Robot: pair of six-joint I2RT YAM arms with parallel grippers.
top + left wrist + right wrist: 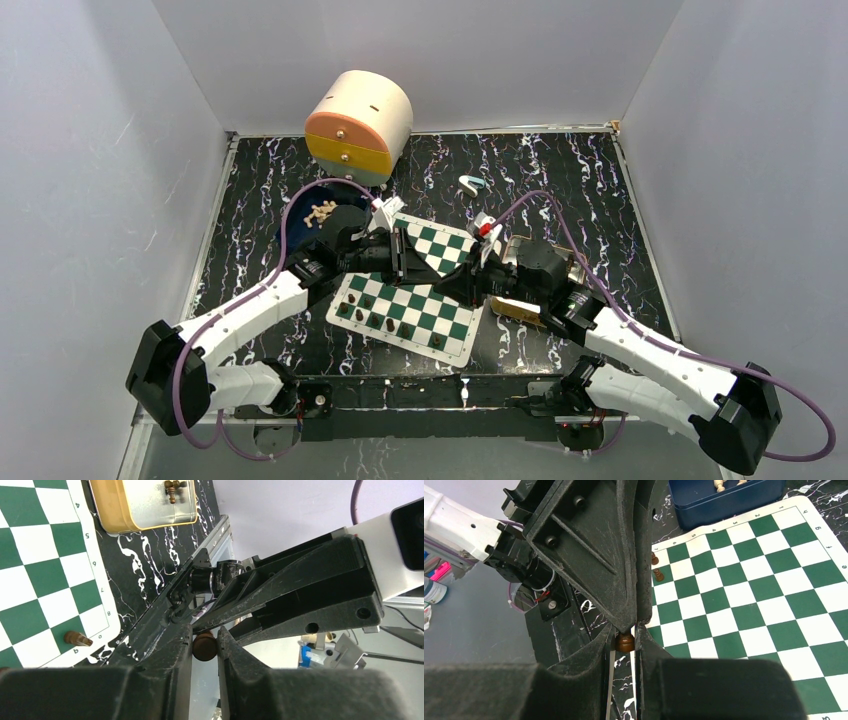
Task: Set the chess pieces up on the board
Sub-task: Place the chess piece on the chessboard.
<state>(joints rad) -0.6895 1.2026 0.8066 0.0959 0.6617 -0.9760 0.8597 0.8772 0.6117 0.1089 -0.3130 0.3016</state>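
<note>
Two arms meet over the middle of the board (450, 325), and both pincers are on one and the same dark piece (625, 643). The right pincer (625, 632) is clenched on its sides. The left pincer (205, 636) comes in from the opposite way, and its fingers (180, 655) press that piece from both sides too, so it hangs in the air between them, above the board's middle.

On the board I make out about eight more dark pieces (374, 320), all toward its lower edge in the overhead view; they are too small there for a firm count. The right wrist view shows two of them (654, 558) upright near the board's edge. The left wrist view shows one (77, 638) standing upright on a green square by the border.

There is one blue tray (724, 505) at the upper left of the board, with a small heap of pale pieces (320, 212) that I cannot count. One gold tin (150, 526) lies right of the board, half under the right arm, with one dark piece (172, 489) in it.

On the black marbled counter (560, 190) stands one round drawer box (358, 125) at the top centre, cream with an orange and a yellow drawer. One small white and teal thing (470, 184) lies to the right of it. The crossed arms cover the board's middle squares.
</note>
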